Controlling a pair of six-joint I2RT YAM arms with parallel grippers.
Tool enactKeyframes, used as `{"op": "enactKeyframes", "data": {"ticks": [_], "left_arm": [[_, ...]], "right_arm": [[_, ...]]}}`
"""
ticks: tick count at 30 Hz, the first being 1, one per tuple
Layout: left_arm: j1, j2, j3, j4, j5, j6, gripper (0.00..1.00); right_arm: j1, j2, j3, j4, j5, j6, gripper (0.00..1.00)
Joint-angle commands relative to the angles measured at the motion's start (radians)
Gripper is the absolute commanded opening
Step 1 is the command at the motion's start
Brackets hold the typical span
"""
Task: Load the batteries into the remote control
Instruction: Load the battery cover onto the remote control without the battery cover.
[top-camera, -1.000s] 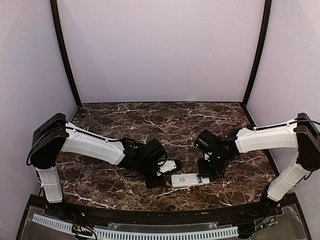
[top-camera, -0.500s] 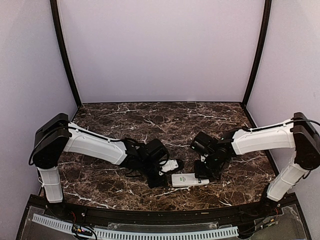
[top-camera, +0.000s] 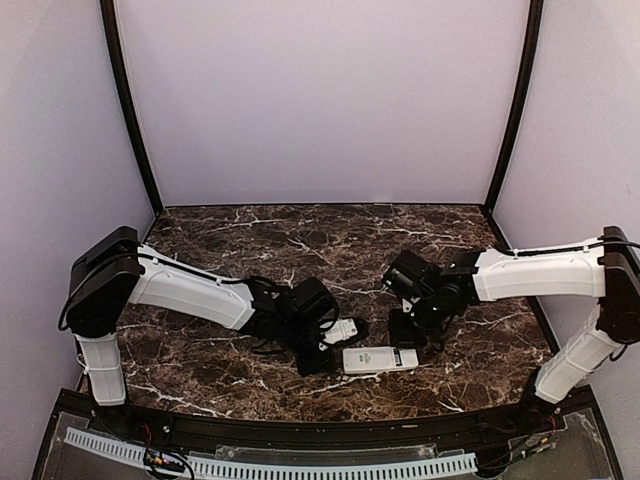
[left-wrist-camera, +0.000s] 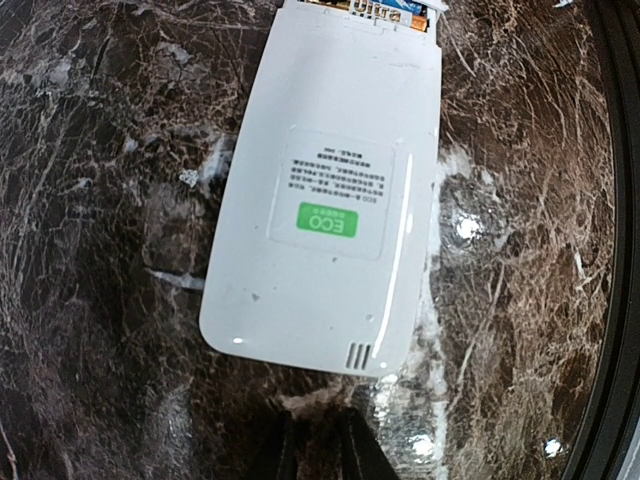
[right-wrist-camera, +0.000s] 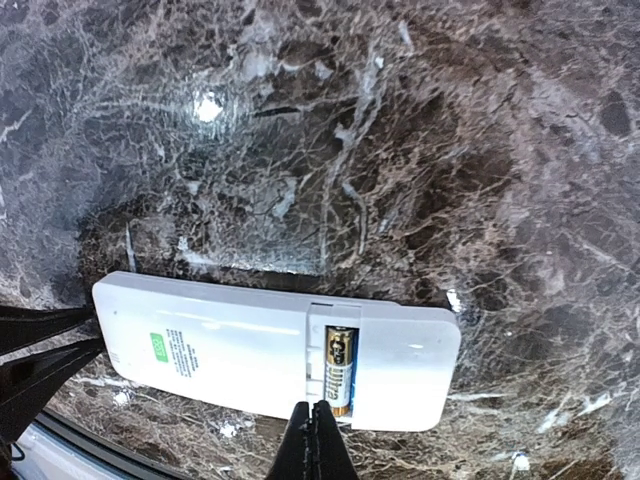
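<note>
The remote control (left-wrist-camera: 320, 200) lies back-up near the middle of the bench's (top-camera: 220, 240) near edge. Its green label reads "ECO"; the finer print is illegible. One battery (right-wrist-camera: 338, 368) sits in the open compartment. Your right hand (right-wrist-camera: 314, 435), fingers pressed together and empty, has its tips at the battery's end. Your left hand (left-wrist-camera: 318, 455), slightly parted, grips nothing, just off the remote's opposite end.

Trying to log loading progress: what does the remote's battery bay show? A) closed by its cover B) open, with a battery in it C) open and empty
B: in the right wrist view the remote control lies face down with its bay uncovered and a battery seated inside, just above the right gripper.
</note>
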Motion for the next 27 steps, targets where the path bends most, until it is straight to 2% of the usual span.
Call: {"op": "enactKeyframes", "data": {"ticks": [1,6,11,27], "left_arm": [[0.0,0.016,0.01,-0.023,0.01,0.003,0.17],[-0.001,0.016,0.012,-0.022,0.017,0.002,0.17],[-0.001,0.017,0.014,-0.023,0.019,0.004,0.17],[0.001,0.018,0.015,-0.022,0.025,0.006,0.17]], "right_arm": [[-0.029,-0.07,-0.007,-0.097,0.075,0.042,0.0],[-0.108,-0.074,-0.097,-0.15,0.114,0.079,0.0],[-0.121,0.01,-0.096,-0.134,0.11,0.057,0.0],[-0.007,0.2,0.014,-0.163,0.117,0.085,0.0]]}}
